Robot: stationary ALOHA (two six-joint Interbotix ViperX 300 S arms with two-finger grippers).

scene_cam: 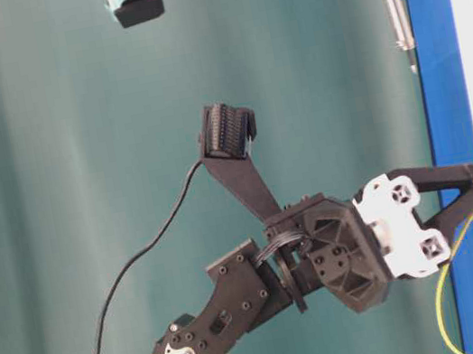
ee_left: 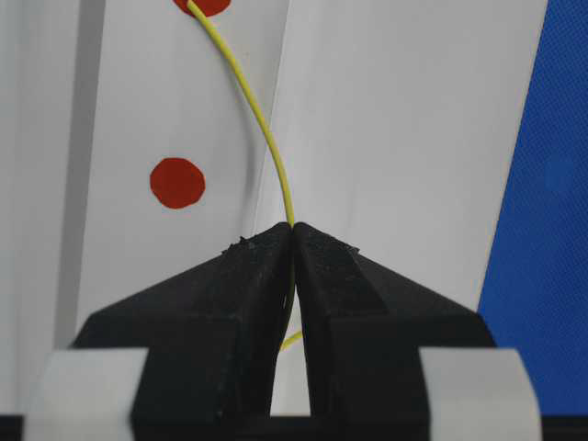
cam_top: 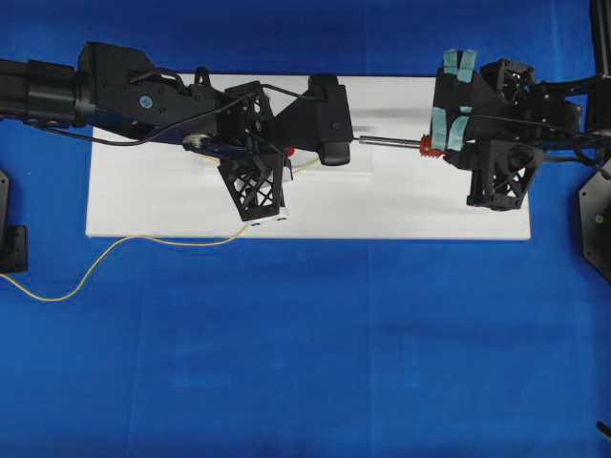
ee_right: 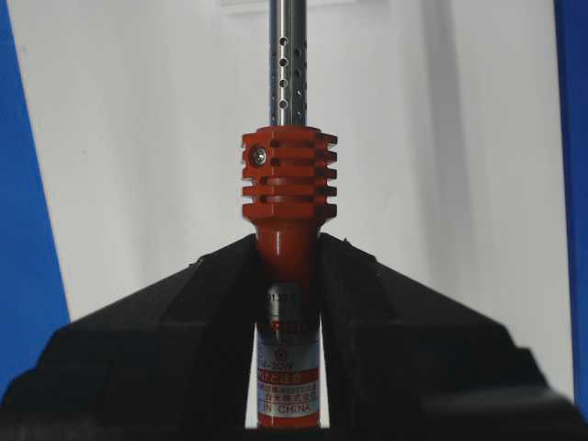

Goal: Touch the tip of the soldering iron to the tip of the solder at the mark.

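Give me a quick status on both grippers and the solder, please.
Left gripper shut on solder, its end at a red mark. Right gripper shut on iron, tip short of the solder. Nothing in between.

You can read one printed label, on the soldering iron (ee_right: pixel 288 276), seen in the right wrist view. It sits on the lower body of the tool, between the closed fingers of the right gripper (ee_right: pixel 288 253). The bottom line of that label reads "IN CHINA"; any word before it is cut off by the gripper. Above it you see a red band and further small print, including what looks like digits near the top of the label, too blurred to read. No other text, brand or number is readable in the remaining views.
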